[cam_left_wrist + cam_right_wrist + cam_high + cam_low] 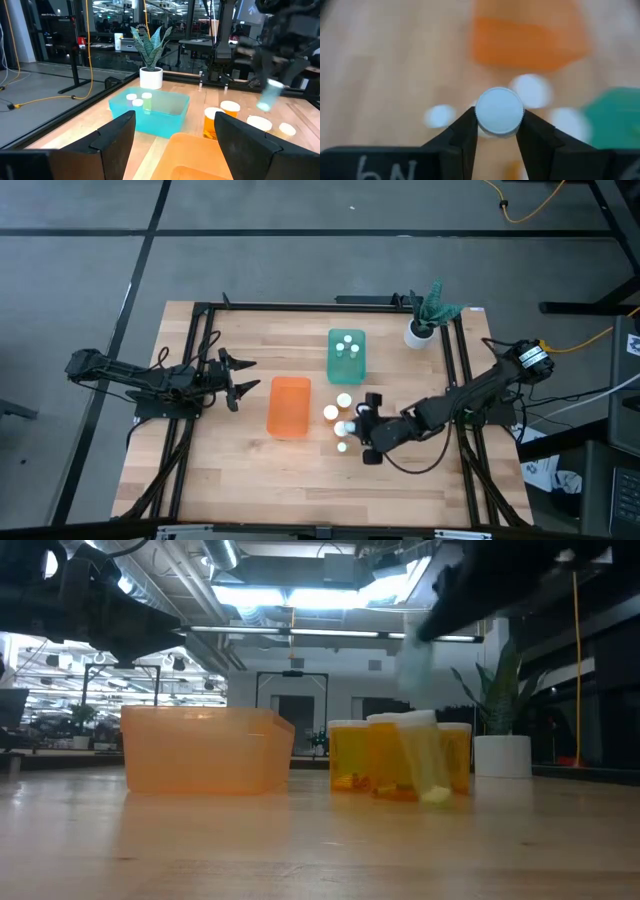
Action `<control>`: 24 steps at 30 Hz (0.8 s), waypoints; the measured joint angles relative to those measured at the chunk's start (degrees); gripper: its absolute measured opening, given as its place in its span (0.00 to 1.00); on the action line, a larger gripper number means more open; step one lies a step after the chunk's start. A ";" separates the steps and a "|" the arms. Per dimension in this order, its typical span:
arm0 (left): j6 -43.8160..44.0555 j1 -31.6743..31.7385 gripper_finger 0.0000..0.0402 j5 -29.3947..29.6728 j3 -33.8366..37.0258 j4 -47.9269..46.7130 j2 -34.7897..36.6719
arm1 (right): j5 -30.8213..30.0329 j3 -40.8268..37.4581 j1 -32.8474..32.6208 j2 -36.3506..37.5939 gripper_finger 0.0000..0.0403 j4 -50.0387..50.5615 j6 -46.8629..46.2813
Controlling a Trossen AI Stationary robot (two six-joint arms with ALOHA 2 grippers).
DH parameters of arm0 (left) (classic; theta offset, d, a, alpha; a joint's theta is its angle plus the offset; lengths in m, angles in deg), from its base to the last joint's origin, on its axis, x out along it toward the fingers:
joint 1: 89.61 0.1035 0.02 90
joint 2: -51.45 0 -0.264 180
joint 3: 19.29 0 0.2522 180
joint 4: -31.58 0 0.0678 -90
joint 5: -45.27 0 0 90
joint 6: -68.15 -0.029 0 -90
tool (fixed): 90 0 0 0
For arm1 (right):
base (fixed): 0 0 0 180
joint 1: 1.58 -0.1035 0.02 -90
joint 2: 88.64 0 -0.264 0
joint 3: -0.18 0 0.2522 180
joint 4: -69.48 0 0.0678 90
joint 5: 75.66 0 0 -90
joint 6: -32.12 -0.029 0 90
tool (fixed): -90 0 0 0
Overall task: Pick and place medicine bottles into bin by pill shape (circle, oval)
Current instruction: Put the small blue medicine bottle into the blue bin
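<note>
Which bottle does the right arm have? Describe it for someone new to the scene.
Start at the teal translucent plastic bin mid-table and move toward the front edge to the loose cluster of white-capped bottles. The one pinched between the right gripper fingers, a white ribbed-cap bottle, is lifted off the wood; its neighbours stand free.

the high view is evenly lit and soft, with faint shadows under the arms on the table [240, 470]. the low view is backlit: ceiling lights [290, 595] glare white, the arms overhead go near black, and the lifted bottle [415, 665] smears with motion blur. in the left wrist view the near fingers [115, 137] are dark and soft. in the right wrist view the cap [499, 111] is sharp while all beyond it is out of focus.
</note>
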 joint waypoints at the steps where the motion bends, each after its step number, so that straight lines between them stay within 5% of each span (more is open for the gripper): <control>1: 0.00 0.02 0.65 0.00 0.00 0.02 -0.02 | -3.44 0.98 0.16 0.00 0.31 1.51 -0.02; 5: 0.02 0.00 0.65 0.00 0.00 0.01 -0.01 | -12.83 4.38 2.07 0.02 0.31 7.11 0.20; 9: 0.02 0.00 0.65 0.00 0.00 0.02 -0.01 | -12.94 5.32 6.68 0.11 0.31 8.03 1.77; 24: -1.25 0.00 0.65 0.00 0.01 0.00 -0.02 | 10.56 1.71 31.82 0.24 0.31 2.92 9.13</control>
